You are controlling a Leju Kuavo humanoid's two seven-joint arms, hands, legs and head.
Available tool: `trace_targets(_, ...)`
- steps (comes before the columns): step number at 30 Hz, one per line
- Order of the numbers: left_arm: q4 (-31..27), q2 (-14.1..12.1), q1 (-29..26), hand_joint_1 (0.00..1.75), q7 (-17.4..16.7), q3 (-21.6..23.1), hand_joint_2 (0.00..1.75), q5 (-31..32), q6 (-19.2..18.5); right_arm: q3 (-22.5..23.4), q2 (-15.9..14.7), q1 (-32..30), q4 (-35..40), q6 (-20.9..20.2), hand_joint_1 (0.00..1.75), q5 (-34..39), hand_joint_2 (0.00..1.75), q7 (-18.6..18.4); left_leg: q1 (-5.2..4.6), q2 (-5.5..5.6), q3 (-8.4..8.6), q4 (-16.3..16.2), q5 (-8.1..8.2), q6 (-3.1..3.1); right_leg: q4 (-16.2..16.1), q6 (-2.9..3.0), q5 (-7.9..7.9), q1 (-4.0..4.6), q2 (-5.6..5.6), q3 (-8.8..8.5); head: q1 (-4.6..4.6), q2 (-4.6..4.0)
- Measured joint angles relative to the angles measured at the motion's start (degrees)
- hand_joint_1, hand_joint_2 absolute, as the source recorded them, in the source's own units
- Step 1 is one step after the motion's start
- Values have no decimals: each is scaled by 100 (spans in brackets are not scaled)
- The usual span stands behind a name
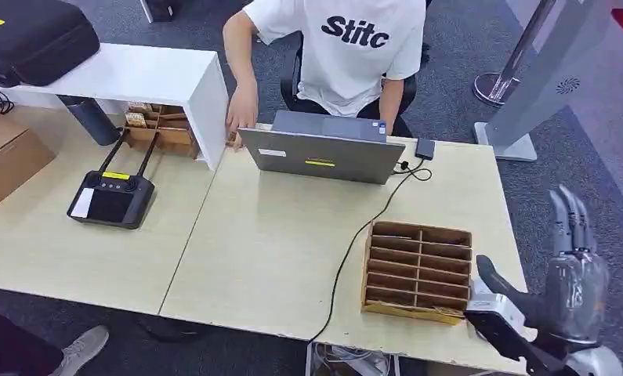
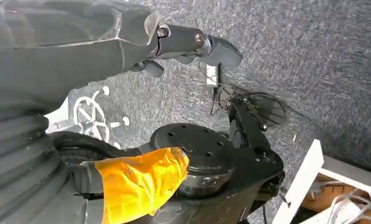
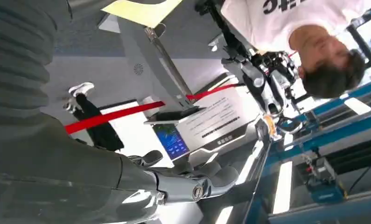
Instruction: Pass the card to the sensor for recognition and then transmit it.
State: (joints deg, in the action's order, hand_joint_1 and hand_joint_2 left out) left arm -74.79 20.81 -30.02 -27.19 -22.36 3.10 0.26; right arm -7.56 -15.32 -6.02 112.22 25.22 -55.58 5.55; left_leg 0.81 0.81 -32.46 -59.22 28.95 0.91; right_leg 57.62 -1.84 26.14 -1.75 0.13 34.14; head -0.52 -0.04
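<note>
My right hand [image 1: 572, 276] is raised beyond the table's right front corner, fingers straight up and apart, holding nothing. In the right wrist view its thumb [image 3: 210, 183] juts out with nothing against it. A wooden slotted box [image 1: 418, 270] lies on the table just left of that hand, its slots bare. A small black sensor [image 1: 425, 148] sits at the table's far right on a black cable [image 1: 355, 243]. A second wooden box [image 1: 161, 129] with small items stands under the white shelf. My left hand [image 2: 192, 44] hangs over the grey carpet, thumb out, holding nothing.
A person in a white shirt [image 1: 347, 47] sits behind a grey laptop [image 1: 324, 153], one hand [image 1: 241, 117] by the shelf's end. A black controller [image 1: 110, 196], a cardboard box [image 1: 6, 157] and a black case [image 1: 34, 35] stand left. A grey kiosk [image 1: 543, 70] stands right.
</note>
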Motion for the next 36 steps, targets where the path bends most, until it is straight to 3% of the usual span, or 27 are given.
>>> trace_targets(15, 350, 2, 425, 0, 179, -597, 175, 634, -619, -1181, -190, 1367, -1695, -776, 0, -44, 175, -396, 0, 3, 1, 0, -11, 2, 3, 4, -6, 0, -2, 0, 0, 0)
trace_targets(27, 461, 2, 495, 0, 203, -759, 175, 684, -652, -1415, -190, 1588, -2101, -804, 0, -33, 175, -437, 0, 2, -2, 0, -10, 1, 2, 4, -6, 0, -1, 2, 2, 0)
trace_targets(36, 632, 2, 660, 0, 337, -977, 175, 1019, -881, -1703, -190, 1991, -2589, -1189, 0, 96, 175, -746, 0, 2, 0, 0, -14, 2, 4, 4, -10, 0, -1, 1, 0, 0)
